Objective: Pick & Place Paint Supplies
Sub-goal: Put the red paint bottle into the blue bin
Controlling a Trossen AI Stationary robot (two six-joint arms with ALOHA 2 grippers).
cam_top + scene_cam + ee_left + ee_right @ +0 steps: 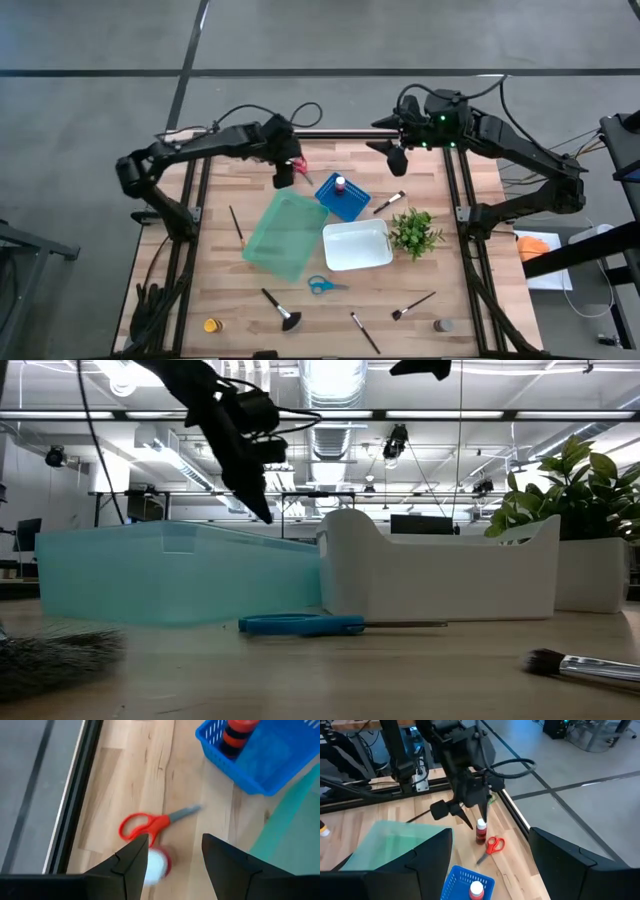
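Observation:
My left gripper is open and hangs low over the table's far left part. Its fingers point down on either side of a small red paint bottle with a white cap. Red-handled scissors lie flat just beside the bottle. My right gripper is open and empty, raised above the far edge. A blue basket holds a white-capped red bottle. Blue scissors and several brushes lie flat on the table. My left gripper comes at the standing bottle from above. The bottle's white cap stands close against one finger with a wide gap to the other. I cannot tell whether that finger touches the cap.
A teal bin and a white bin stand mid-table, with a leafy plant to the right of the white bin. A yellow-capped bottle and a grey one stand near the near edge. Dark rails run along the far edge.

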